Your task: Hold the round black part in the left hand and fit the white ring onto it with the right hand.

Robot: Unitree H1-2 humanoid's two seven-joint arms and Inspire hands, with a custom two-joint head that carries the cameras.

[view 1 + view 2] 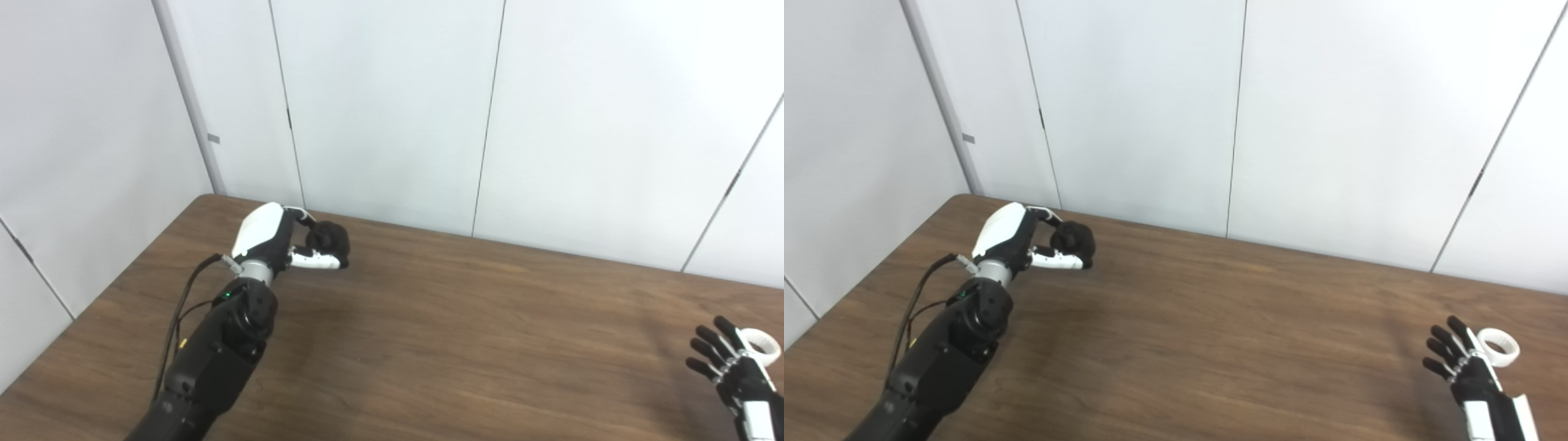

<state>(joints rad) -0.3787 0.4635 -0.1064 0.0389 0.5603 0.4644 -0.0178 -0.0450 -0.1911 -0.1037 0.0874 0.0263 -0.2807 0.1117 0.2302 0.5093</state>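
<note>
My left hand (278, 242) is shut on the round black part (329, 240) and holds it just above the far left of the table; the same shows in the right eye view (1075, 239). The white ring (1499, 349) lies flat on the table at the right side. My right hand (1464, 367) is open with its fingers spread. It stands close to the left of the ring, level with it. I cannot tell whether it touches the ring. The ring also shows in the left eye view (762, 345), partly behind the right hand (729, 367).
The brown wooden table (459, 337) runs up to white wall panels (392, 110) at the back. Its left edge slants down at the left of the picture. A black cable (184, 306) hangs beside my left forearm.
</note>
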